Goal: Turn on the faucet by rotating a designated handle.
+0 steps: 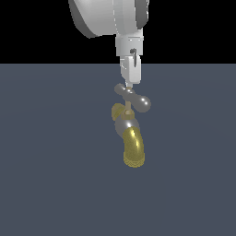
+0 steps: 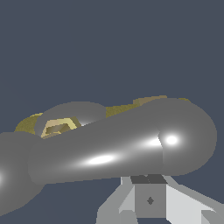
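- Where the faucet [image 1: 128, 133] stands near the middle of the flat blue-grey surface [image 1: 46, 184], its handle [image 1: 133, 97] sits on top: a slim silver-grey crossbar with rounded ends, carried on a small brass stem [image 1: 127, 110].
- In the exterior view the crossbar runs at a slant, one bulb up toward the arm, the larger-looking bulb lower and toward the exterior view's right.
- Below the handle comes the grey body [image 1: 124, 123], and from it the shiny brass-yellow spout [image 1: 133, 147] curves down, ending in a ridged mouth.
- The wrist view is filled by the handle [image 2: 118, 146] very close up, with brass parts of the faucet [image 2: 59, 127] showing behind it.
- The gripper [image 1: 130, 82] hangs straight above the handle's middle, its white fingers [image 1: 131, 69] reaching down to the bar there.
- The fingers look drawn close together, but I cannot tell whether they are clenched, released, or touching the handle.
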Available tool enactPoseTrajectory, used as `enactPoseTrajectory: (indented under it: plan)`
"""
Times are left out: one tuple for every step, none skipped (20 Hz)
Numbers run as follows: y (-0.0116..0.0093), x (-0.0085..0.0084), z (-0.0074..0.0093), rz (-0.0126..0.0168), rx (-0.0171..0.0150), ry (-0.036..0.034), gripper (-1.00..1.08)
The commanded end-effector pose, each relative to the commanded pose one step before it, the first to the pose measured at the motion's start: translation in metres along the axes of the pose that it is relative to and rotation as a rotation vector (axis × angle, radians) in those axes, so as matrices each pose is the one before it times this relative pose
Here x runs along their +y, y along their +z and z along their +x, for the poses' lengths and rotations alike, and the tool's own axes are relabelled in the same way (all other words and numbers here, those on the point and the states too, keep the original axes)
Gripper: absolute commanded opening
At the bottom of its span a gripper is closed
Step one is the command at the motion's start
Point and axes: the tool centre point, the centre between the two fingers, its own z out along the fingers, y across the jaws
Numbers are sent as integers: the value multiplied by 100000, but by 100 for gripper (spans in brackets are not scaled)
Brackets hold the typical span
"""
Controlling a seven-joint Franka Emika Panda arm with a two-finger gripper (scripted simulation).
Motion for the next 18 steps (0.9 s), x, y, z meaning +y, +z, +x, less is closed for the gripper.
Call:
enactPoseTrajectory:
  plan:
    - [-160, -299, 4360, 301, 2029, -5395, -100]
    - [-13, -166, 434, -11, 103, -278, -100]
    - [-13, -166, 437, -11, 104, -282, -100]
    - [-13, -167, 440, -11, 106, -286, -100]
    - [-13, -168, 442, -11, 106, -286, -100]
    - [-13, -169, 444, -11, 106, -286, -100]
    - [-13, -170, 445, -11, 106, -286, -100]
    - [-14, -170, 449, -12, 107, -289, -100]
    - [-14, -171, 450, -12, 107, -289, -100]
    - [-14, -172, 454, -12, 108, -293, -100]
    - [-14, -172, 456, -12, 109, -293, -100]
    - [-14, -173, 458, -12, 109, -293, -100]
    - [-14, -174, 460, -12, 109, -293, -100]
    - [-15, -175, 464, -12, 110, -296, -100]
    - [-15, -175, 468, -13, 111, -300, -100]
    - [-15, -176, 470, -13, 112, -300, -100]
    - [-16, -177, 473, -13, 112, -300, -100]
    - [0, 0, 0, 0, 0, 0, -100]
